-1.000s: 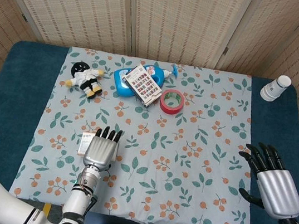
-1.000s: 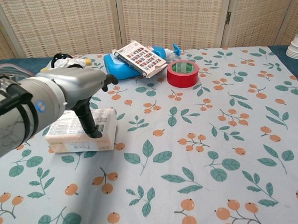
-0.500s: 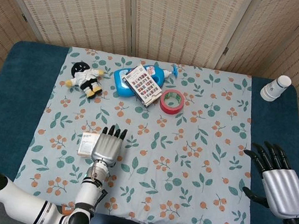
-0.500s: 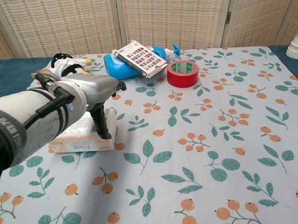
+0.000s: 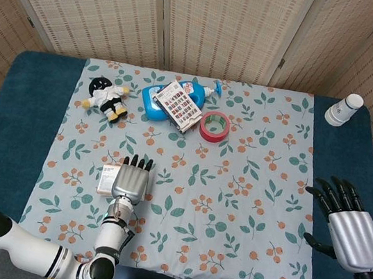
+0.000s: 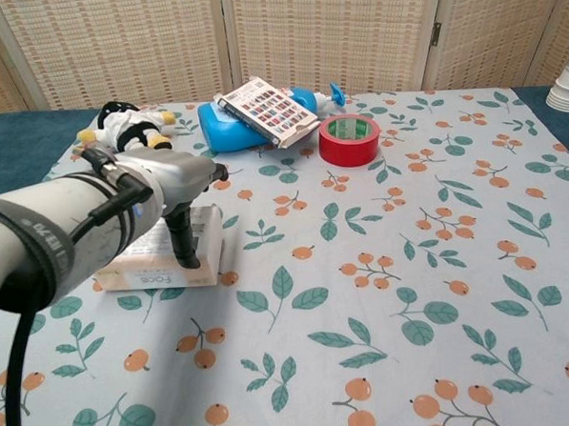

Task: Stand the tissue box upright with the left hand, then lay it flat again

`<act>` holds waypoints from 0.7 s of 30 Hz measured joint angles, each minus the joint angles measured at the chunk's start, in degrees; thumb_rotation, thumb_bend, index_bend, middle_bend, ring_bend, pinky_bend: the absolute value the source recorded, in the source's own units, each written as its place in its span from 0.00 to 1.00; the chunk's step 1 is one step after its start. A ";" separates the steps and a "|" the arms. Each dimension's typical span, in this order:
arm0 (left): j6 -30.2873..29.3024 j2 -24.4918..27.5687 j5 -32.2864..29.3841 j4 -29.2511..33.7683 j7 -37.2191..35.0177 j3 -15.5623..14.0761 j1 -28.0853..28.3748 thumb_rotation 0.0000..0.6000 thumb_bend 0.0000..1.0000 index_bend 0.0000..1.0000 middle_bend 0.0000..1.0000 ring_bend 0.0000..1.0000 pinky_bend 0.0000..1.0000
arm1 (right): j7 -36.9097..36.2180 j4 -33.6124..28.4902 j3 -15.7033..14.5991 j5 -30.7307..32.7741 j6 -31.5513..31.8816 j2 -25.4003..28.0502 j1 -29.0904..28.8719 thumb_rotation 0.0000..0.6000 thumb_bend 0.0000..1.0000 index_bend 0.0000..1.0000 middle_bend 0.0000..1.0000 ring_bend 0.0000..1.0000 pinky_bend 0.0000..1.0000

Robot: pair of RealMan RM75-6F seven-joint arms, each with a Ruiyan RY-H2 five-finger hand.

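Observation:
The pale tissue box (image 5: 107,178) lies flat on the floral cloth at the front left, its front face (image 6: 154,275) reading "Face" in the chest view. My left hand (image 5: 131,181) hovers over the box's right half, palm down, fingers stretched out towards the far side. In the chest view the left hand (image 6: 178,180) hangs a dark finger (image 6: 184,243) down against the box's right part; nothing is gripped. My right hand (image 5: 348,232) is at the table's right edge, fingers spread, holding nothing; only the head view shows it.
At the back stand a plush doll (image 5: 106,97), a blue bottle (image 5: 154,101) with a printed booklet (image 5: 179,105) leaning on it, and a red tape roll (image 5: 214,126). Stacked paper cups (image 5: 344,109) sit at the far right corner.
My left hand has drifted slightly right, then back left, over the box. The box has not moved. My right hand has barely moved.

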State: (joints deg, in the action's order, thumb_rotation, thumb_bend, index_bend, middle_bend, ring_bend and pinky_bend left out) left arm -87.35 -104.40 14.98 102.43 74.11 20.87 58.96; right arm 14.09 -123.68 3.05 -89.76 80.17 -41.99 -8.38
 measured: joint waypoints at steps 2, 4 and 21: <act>0.00 0.11 -0.25 -0.11 -0.27 -0.10 -0.08 1.00 0.18 0.04 0.13 0.00 0.13 | 0.16 -0.01 0.00 0.07 -0.14 -0.06 -0.03 1.00 0.11 0.20 0.11 0.00 0.07; -0.04 0.09 -0.50 -0.21 -0.54 -0.22 -0.15 1.00 0.18 0.06 0.14 0.00 0.13 | 0.35 -0.03 -0.01 0.11 -0.27 -0.13 -0.06 1.00 0.11 0.20 0.11 0.00 0.07; 1.80 -1.58 0.43 -5.06 -1.04 -3.09 0.34 1.00 0.26 0.21 0.29 0.06 0.16 | 0.63 -0.02 0.22 0.73 -0.68 -0.34 -0.22 1.00 0.11 0.20 0.11 0.00 0.07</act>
State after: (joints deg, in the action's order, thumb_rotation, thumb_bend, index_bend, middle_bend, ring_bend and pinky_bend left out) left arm -85.56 -105.98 15.41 97.37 73.07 17.78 59.29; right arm 14.72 -123.69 3.27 -89.02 79.49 -42.32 -8.59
